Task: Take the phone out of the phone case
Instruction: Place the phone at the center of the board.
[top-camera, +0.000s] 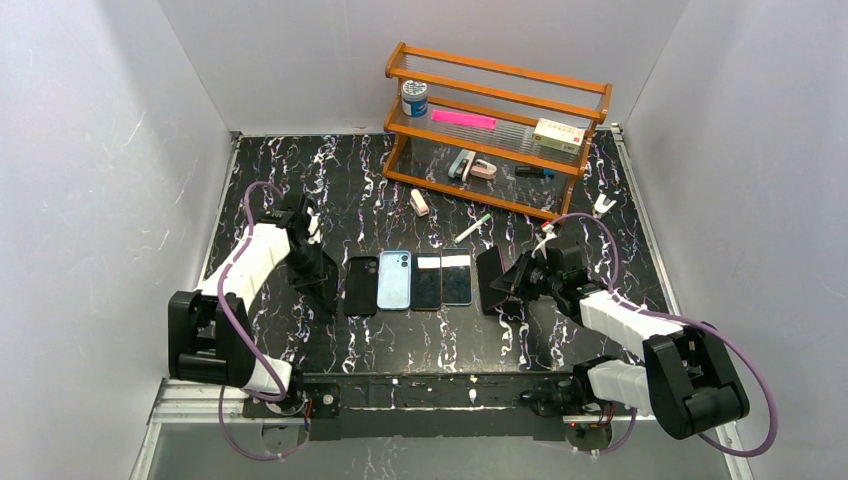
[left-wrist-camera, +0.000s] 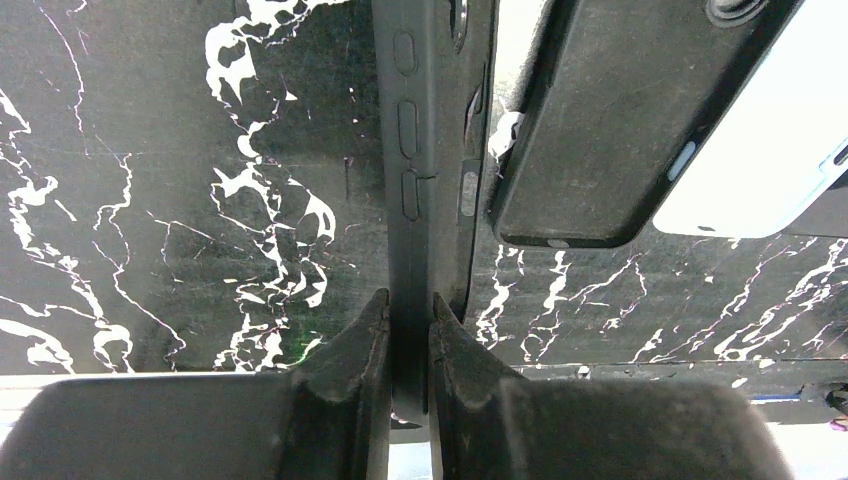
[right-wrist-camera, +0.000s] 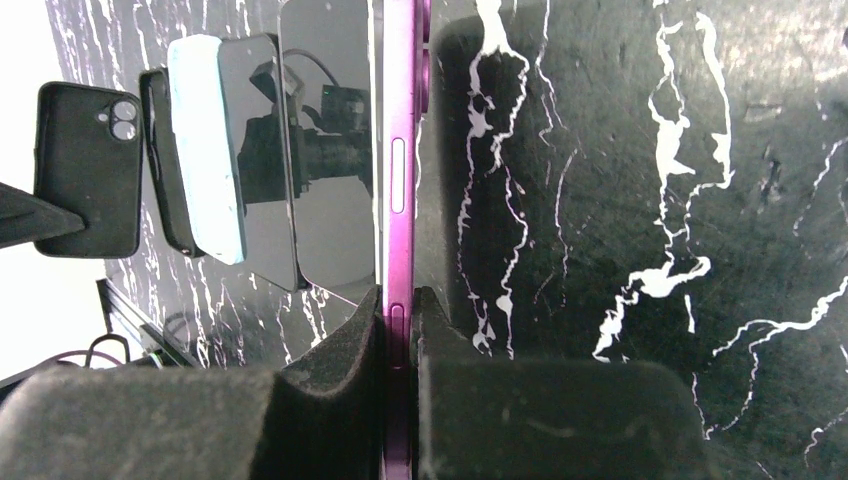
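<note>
Black case (left-wrist-camera: 425, 150) fills left claw (left-wrist-camera: 410, 315), purple phone (right-wrist-camera: 400, 180) right claw (right-wrist-camera: 398, 305), two handsets (top-camera: 427, 282) and two cases between.

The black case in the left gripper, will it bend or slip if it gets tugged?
Probably bendy: the black case looks matte and rubbery, with moulded button bumps along its side. Likely grippy rather than slippery, since the left gripper holds it by one thin edge.

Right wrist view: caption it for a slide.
Right gripper clamps a purple phone by its edge, black marbled table behind.
</note>
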